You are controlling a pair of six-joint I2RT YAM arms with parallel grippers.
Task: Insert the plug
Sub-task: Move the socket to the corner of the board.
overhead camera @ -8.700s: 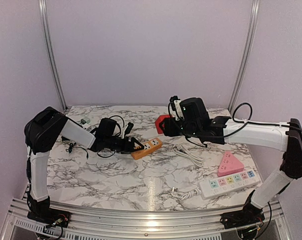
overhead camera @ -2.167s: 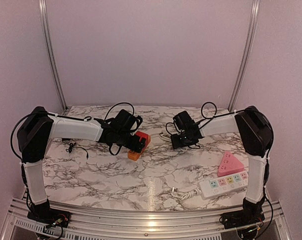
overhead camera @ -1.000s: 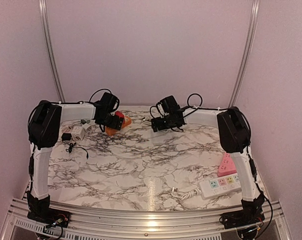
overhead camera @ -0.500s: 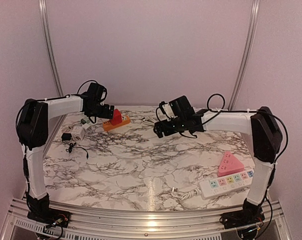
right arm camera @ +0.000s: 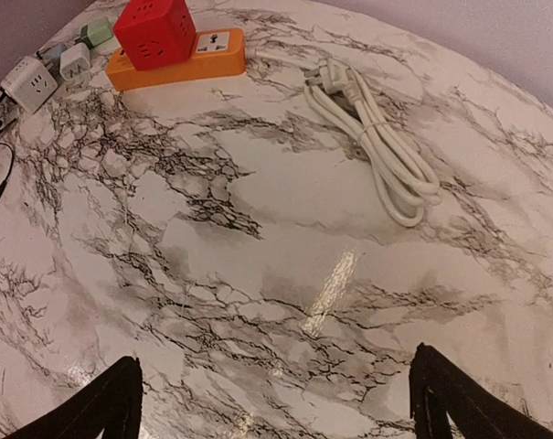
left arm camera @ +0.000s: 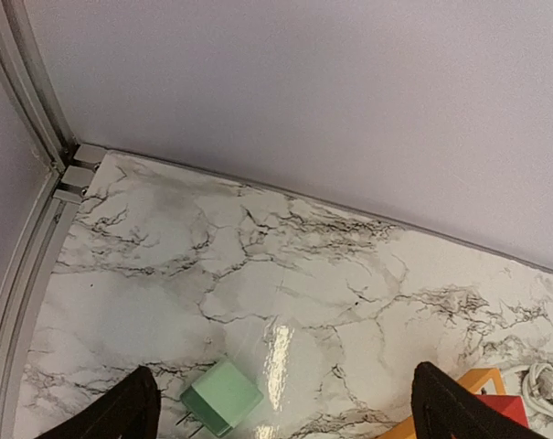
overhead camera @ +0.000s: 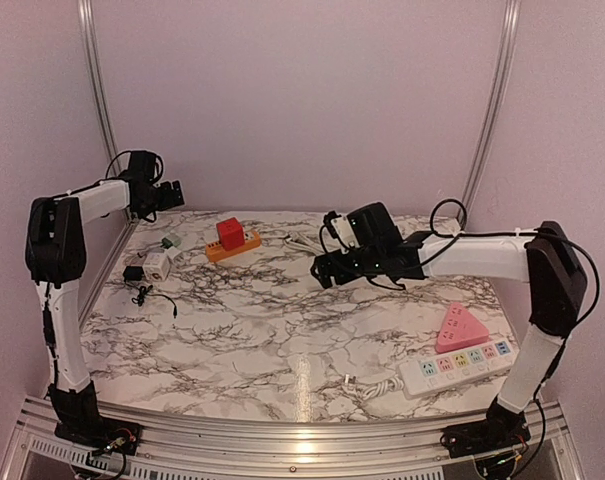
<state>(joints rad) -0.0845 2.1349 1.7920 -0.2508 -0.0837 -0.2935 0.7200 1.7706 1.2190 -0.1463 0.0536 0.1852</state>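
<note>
Edge-cropped — orange strip (left arm camera: 483,379); red cube (left arm camera: 515,412)

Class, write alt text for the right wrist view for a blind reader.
A red cube adapter sits on an orange power strip, top left on a marble table; a bundled white cable lies to its right.

Marble tabletop (overhead camera: 282,320). Front-R: white pwr strip (overhead camera: 460,365) w/ pastel sockets, its cord (overhead camera: 374,386) bundled at L end. Pink triangular socket block (overhead camera: 462,327) just behind it. Far-L: white cube adapter (overhead camera: 157,264), green adapter (overhead camera: 168,242) behind it, sm black adapter (overhead camera: 133,273) beside it, thin black lead (overhead camera: 147,296) nearer.
</note>
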